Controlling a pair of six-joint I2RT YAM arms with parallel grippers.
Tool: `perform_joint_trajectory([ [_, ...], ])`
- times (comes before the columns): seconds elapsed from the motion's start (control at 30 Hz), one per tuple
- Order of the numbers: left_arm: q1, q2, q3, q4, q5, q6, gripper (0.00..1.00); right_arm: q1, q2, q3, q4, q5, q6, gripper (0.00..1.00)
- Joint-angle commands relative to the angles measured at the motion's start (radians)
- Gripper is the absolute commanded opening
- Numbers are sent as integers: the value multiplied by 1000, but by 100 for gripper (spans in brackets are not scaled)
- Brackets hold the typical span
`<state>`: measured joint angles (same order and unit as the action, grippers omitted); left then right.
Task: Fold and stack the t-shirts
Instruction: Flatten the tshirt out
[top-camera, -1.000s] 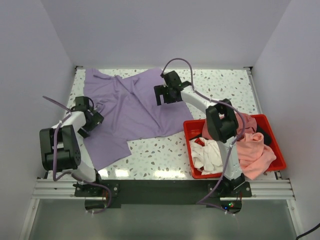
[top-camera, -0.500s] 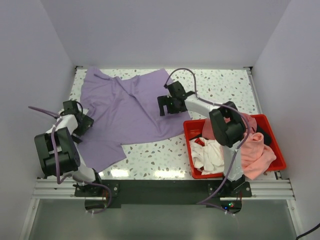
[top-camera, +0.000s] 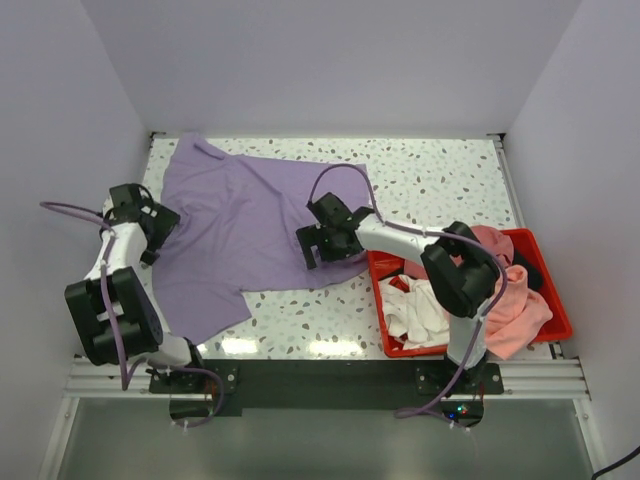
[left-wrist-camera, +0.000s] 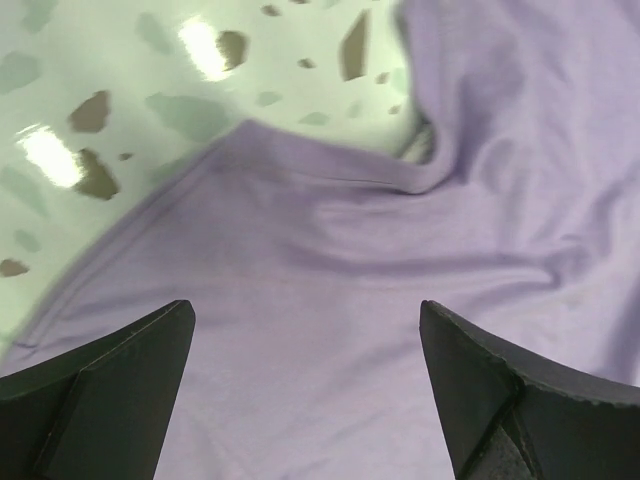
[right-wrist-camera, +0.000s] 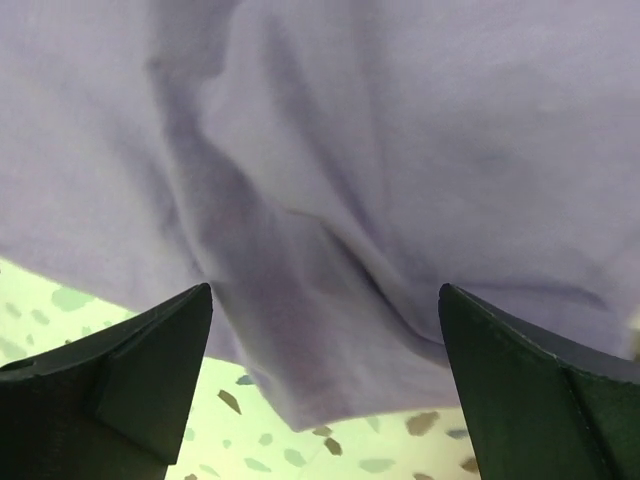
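Both grippers hang with fingers spread wide and empty: the left gripper (left-wrist-camera: 305, 308) over the shirt's left edge, the right gripper (right-wrist-camera: 325, 290) over its near-right hem. The purple t-shirt (top-camera: 250, 215) lies rumpled on the table (top-camera: 440, 170). It looks light and limp, so pinching the hem or corners seems best.

speckled terrazzo table (top-camera: 440, 170), plain pale walls (top-camera: 300, 60), bright overhead light
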<state>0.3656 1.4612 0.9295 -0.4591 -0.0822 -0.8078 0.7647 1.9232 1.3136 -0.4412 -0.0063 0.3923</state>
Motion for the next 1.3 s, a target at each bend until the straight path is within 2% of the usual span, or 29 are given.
perform_joint_trajectory([
  [0.0,-45,19,90,63,47,27,100,-27,-9,186,-140,190,-6,99],
  [0.17,-134,164,267,40,1,55,100,-97,71,410,-188,220,-50,99],
  [0.43,-180,488,566,-16,4,114,100,-217,331,659,-221,114,-136,99],
  [0.6,-185,626,701,-39,4,160,100,-266,467,835,-280,92,-153,99],
  [0.9,-185,827,894,-32,70,259,100,-386,588,878,-310,-44,-136,99],
  [1.27,-183,1030,1167,-64,130,363,100,-469,706,1009,-334,-55,-173,99],
])
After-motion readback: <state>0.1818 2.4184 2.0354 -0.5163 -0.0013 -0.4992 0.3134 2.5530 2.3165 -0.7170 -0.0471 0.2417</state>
